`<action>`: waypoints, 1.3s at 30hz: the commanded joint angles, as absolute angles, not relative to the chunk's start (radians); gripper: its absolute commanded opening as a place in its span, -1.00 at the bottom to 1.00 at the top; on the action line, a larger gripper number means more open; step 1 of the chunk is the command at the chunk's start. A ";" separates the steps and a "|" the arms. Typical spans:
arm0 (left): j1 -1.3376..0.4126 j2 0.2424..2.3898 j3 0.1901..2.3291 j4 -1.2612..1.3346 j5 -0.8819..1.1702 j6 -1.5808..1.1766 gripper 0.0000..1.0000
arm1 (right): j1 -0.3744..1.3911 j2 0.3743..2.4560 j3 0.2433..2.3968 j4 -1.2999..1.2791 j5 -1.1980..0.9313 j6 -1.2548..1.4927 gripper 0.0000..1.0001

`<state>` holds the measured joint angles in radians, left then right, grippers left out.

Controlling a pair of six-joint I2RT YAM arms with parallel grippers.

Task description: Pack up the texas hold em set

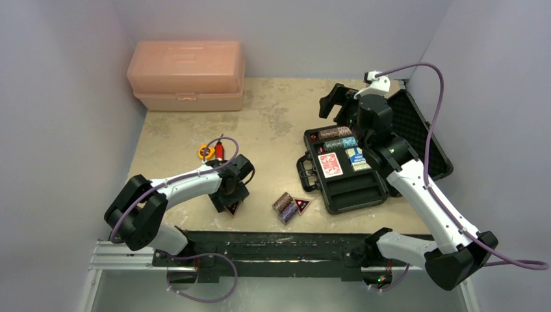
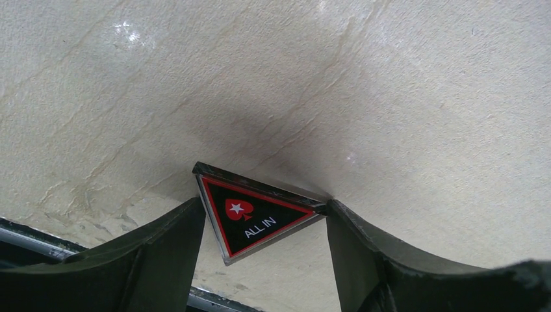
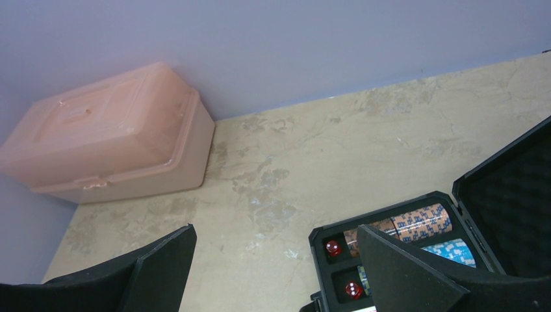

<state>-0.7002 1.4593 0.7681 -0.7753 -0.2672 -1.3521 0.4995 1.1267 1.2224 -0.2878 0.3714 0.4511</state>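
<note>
so your left gripper [image 2: 263,203] brackets the black-red triangular token [image 2: 258,220] to pinch its edges, jaws' hold unclear; right gripper [image 3: 276,229] jaws released, empty.

I took it for a robotics lab cell, not a home or shop: plain pale walls [image 1: 58,84] boxed the mottled beige table [image 1: 279,123] on three sides, the left arm [image 1: 188,185] and right arm [image 1: 422,188] sat bolted to a bare metal rail [image 1: 117,255] along its near edge, and purple cables [image 1: 520,264] trailed loose from both.
</note>
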 commanded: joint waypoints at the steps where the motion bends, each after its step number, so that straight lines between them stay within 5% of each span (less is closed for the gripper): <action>1: -0.693 1.470 0.750 -0.745 -0.278 -1.376 0.31 | 0.506 1.134 1.247 -0.255 0.359 0.455 0.98; 18: -0.697 1.484 0.804 -0.725 -0.290 -1.268 -0.50 | 0.505 1.141 1.254 -0.261 0.354 0.456 0.98; 39: -0.753 1.477 0.933 -0.772 -0.355 -1.142 -0.75 | 0.505 1.129 1.270 -0.283 0.381 0.449 0.98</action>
